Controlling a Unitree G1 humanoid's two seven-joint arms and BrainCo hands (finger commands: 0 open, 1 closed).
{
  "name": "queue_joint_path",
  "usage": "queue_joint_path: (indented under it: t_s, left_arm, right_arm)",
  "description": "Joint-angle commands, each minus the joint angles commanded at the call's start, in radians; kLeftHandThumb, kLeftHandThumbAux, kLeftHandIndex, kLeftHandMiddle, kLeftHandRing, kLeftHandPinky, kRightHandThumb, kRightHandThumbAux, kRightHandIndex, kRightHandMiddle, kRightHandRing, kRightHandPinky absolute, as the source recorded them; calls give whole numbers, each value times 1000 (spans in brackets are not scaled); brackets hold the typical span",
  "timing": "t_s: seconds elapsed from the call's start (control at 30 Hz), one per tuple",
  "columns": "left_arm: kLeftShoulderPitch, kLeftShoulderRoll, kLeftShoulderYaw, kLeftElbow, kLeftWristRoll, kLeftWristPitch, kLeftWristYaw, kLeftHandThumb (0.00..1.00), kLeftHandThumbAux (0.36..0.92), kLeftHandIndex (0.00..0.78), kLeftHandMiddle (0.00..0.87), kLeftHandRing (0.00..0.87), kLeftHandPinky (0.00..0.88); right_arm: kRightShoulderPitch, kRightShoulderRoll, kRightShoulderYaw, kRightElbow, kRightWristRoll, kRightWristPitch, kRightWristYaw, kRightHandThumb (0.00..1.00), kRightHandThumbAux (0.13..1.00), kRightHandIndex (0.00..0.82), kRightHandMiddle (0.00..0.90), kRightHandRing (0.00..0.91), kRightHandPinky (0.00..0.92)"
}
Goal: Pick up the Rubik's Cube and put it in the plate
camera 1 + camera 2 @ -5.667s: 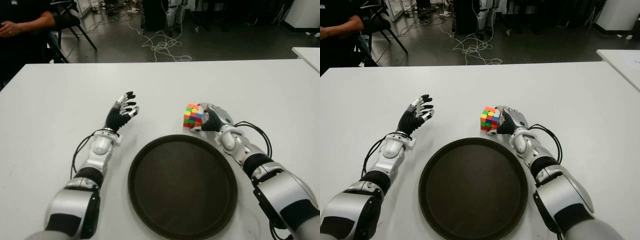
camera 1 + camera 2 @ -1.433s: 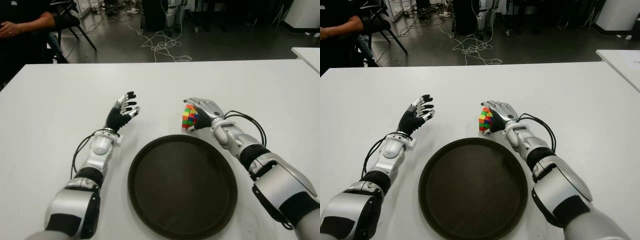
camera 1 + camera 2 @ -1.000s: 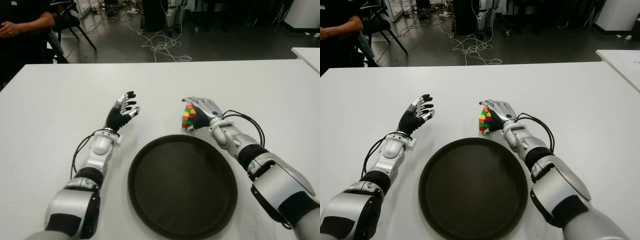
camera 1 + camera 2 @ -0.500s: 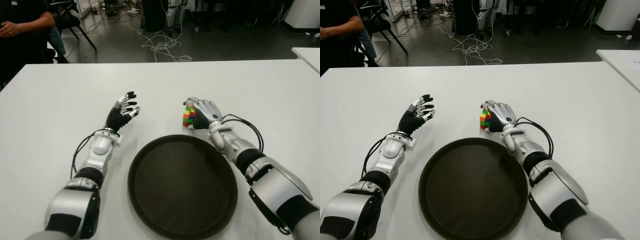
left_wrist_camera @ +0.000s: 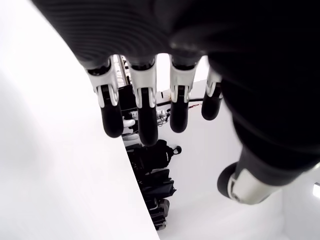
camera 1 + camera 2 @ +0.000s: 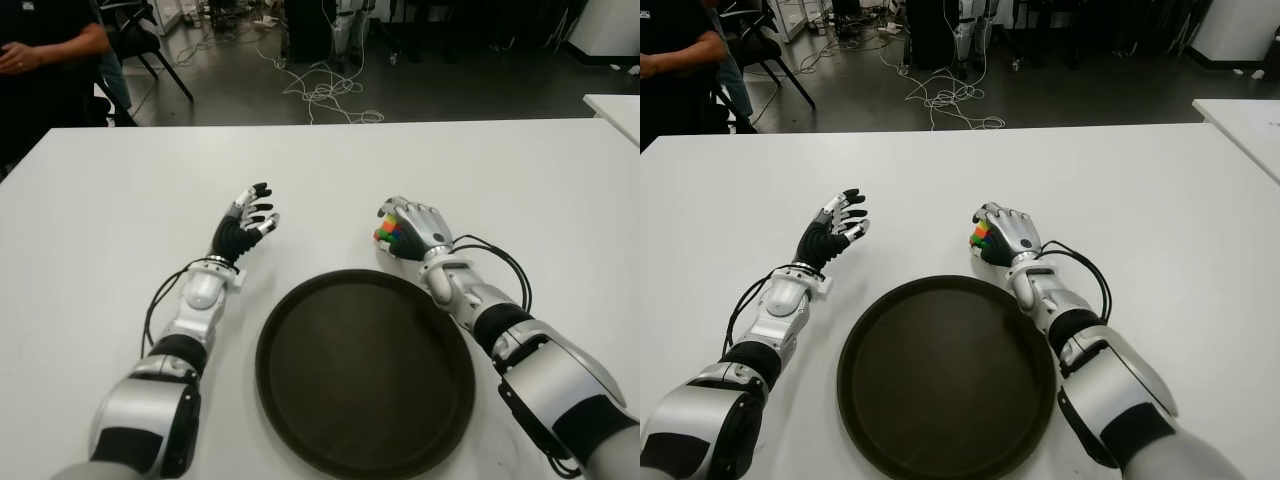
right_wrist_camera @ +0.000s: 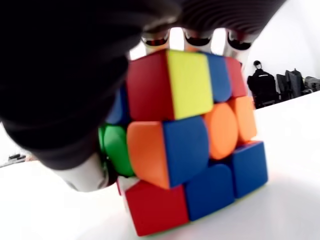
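Observation:
The Rubik's Cube (image 7: 190, 145) stands on the white table (image 6: 520, 170), just beyond the far rim of the dark round plate (image 6: 272, 345). My right hand (image 6: 412, 228) covers the cube from above and from the right. Its fingers (image 7: 156, 42) curl over the top, so only a few coloured tiles of the cube (image 6: 388, 231) peek out on the hand's left side. The cube's underside looks to be touching the table in the right wrist view. My left hand (image 6: 246, 220) shows left of the plate's far rim, fingers spread and holding nothing.
A person in dark clothing (image 6: 45, 45) sits beyond the table's far left corner, next to a chair (image 6: 150, 45). Cables (image 6: 325, 95) lie on the floor behind the table. Another white table's corner (image 6: 615, 105) shows at the right.
My right hand has turned palm-down over the cube and shifted slightly left, hiding more of it. The left hand has not moved.

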Motion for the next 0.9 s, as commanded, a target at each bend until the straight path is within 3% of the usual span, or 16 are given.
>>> queue_joint_path:
  t_s: [0.9]
  left_arm:
    - [5, -1, 5, -3, 0, -11, -4, 73, 678, 108, 157, 179, 208]
  right_arm:
    - [10, -10, -40, -7, -4, -55, -40, 683, 739, 397, 346, 382, 428]
